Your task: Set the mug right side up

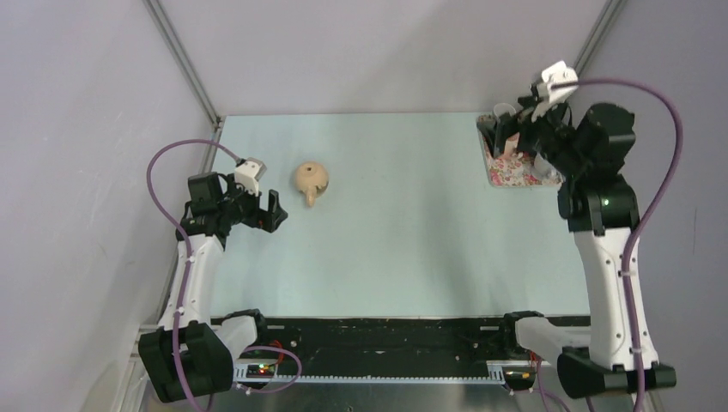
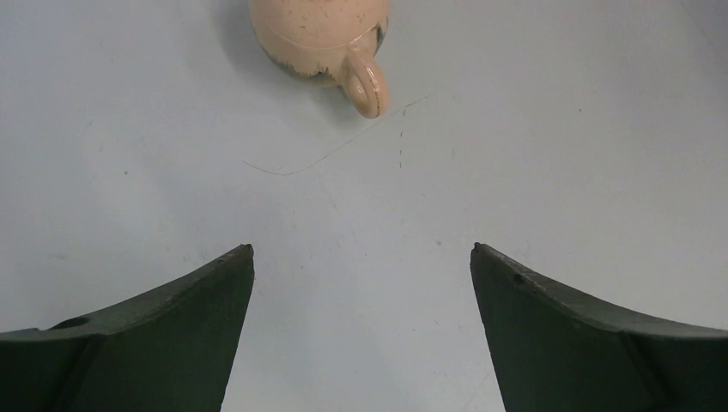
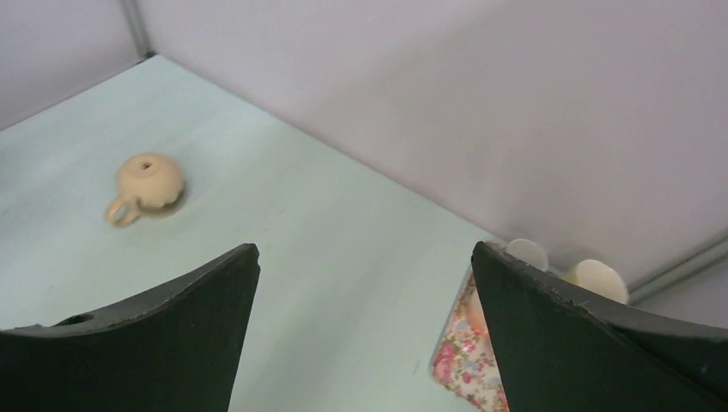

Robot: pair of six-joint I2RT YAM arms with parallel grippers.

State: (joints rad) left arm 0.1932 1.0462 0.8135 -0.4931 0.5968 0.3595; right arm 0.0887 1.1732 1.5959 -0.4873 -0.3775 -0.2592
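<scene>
Mug upside down on worktop, ahead of left fingers, near but not touching, handle pointing back at them. Left fingers wide open, empty; right fingers open too, mug far ahead-left of them. Looks ceramic: rigid, chippable, probably slick. Take across body near base, or by handle

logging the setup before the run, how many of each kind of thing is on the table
mug: 1
flowered tray: 1
pale round things at the tray: at least 4 (too small to tell what they are)
total: at least 6
</scene>
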